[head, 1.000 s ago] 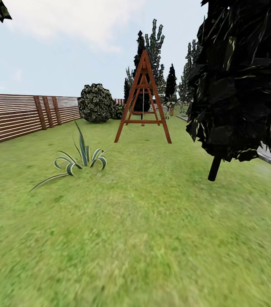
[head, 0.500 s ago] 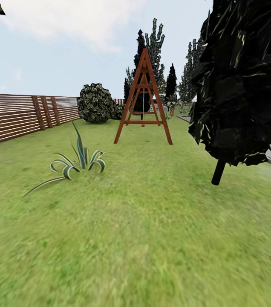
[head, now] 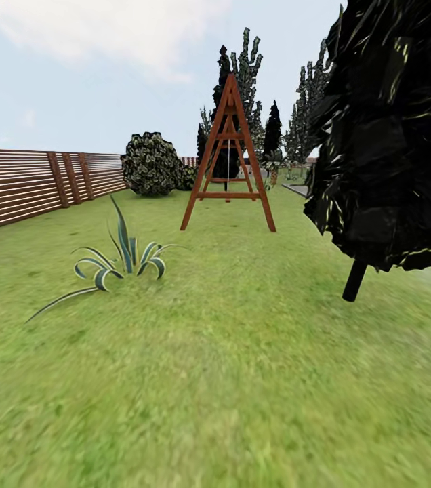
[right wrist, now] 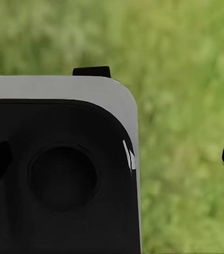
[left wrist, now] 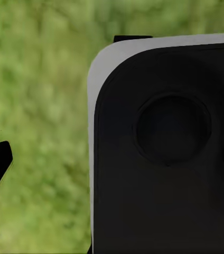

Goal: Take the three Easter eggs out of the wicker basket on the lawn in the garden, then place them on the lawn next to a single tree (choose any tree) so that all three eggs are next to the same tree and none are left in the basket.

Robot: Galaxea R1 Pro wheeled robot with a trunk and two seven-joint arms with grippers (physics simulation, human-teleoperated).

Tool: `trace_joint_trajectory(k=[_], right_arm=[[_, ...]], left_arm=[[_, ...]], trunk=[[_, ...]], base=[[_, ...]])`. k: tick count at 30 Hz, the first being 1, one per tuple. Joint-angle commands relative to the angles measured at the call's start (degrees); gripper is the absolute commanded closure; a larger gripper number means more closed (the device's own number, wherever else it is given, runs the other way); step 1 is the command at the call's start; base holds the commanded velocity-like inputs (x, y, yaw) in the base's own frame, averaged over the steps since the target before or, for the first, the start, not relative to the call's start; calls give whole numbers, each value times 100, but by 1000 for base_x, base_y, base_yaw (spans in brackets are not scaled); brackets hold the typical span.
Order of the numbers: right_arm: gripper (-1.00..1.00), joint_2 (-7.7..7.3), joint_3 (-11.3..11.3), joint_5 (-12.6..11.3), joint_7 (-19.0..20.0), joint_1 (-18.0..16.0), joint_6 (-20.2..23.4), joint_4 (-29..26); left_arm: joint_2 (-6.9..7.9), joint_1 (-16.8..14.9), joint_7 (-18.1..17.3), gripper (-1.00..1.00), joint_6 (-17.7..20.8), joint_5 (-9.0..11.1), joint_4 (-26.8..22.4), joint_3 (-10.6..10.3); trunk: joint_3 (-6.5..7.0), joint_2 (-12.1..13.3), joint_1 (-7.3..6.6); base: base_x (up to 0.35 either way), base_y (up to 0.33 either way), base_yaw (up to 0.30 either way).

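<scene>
Flanking open lawn (head: pixel 229 379): black tree (head: pixel 392 129) right, spiky plant (head: pixel 117 261) left.

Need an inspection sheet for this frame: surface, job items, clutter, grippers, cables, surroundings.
Surface: lawn, flat mottled green grass, open ahead.
Job's things: eggs and basket, nothing seen; tall dark trees far off behind the swing frame.
Clutter: striped spiky plant ahead left; black tree close on the right, thin dark trunk.
Grippers: dark finger tips at the edges of both wrist views, over grass and the robot's dark body; open or shut cannot be told.
Cables: nothing seen.
Surroundings: wooden A-frame swing mid-lawn, round bush behind it, slatted brown fence along the left.
</scene>
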Motion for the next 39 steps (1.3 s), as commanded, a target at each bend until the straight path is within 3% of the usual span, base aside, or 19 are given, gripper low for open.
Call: trace_joint_trajectory(k=[1, 39], right_arm=[[-100, 1, -30, -1, 0, -3, -22, 5], [-100, 1, -30, -1, 0, -3, -22, 5]], left_arm=[[0, 2, -4, -100, -8, 2, -8, 5], [0, 2, -4, -100, -8, 2, -8, 5]], trunk=[[-4, -2, 3], [-4, -2, 3]], base=[[319, 0, 0], [319, 0, 0]])
